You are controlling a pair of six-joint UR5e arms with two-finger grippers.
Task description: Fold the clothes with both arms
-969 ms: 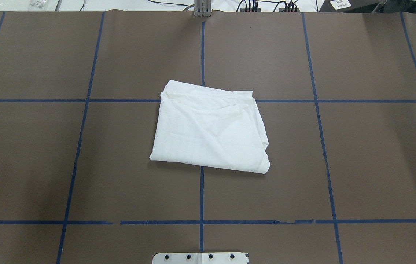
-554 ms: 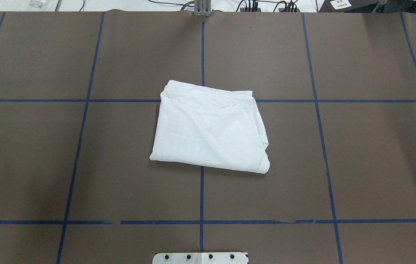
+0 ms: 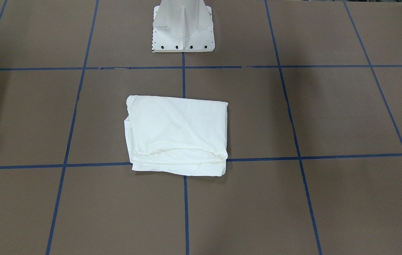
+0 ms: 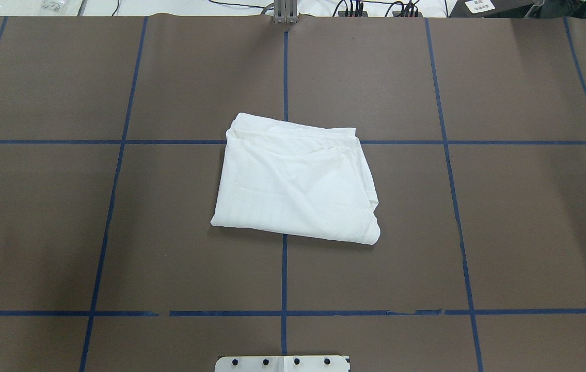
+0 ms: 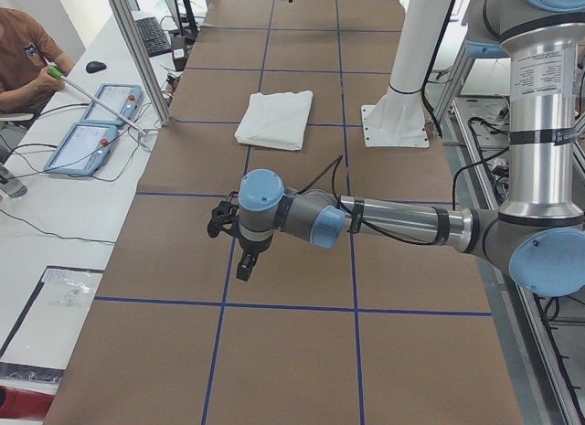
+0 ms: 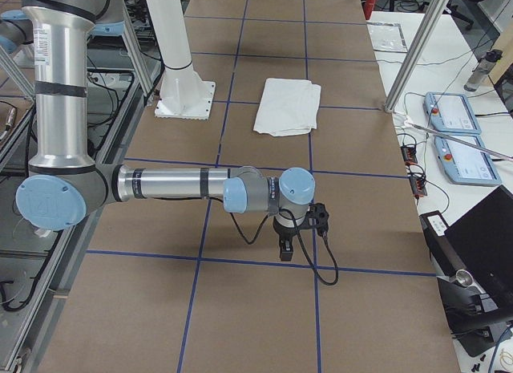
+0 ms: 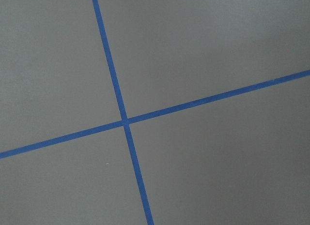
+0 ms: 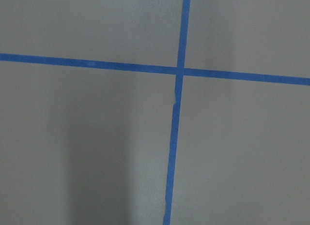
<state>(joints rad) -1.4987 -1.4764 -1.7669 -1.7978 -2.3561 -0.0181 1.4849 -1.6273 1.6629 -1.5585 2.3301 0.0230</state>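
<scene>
The white T-shirt (image 4: 295,183) lies folded into a compact rectangle at the middle of the table, also in the front view (image 3: 177,136) and both side views (image 5: 276,119) (image 6: 287,106). Its text, collar and label are hidden. Neither arm shows in the overhead or front view. The left gripper (image 5: 245,265) hangs over bare table far from the shirt, towards the table's left end. The right gripper (image 6: 286,249) hangs over bare table towards the right end. I cannot tell whether either is open or shut. Both wrist views show only brown table and crossing blue tape.
The brown table (image 4: 504,217) carries a grid of blue tape lines. The white pedestal base (image 3: 183,24) stands at the robot's edge. A person (image 5: 27,55) sits beside control pendants (image 5: 91,123) at a side bench.
</scene>
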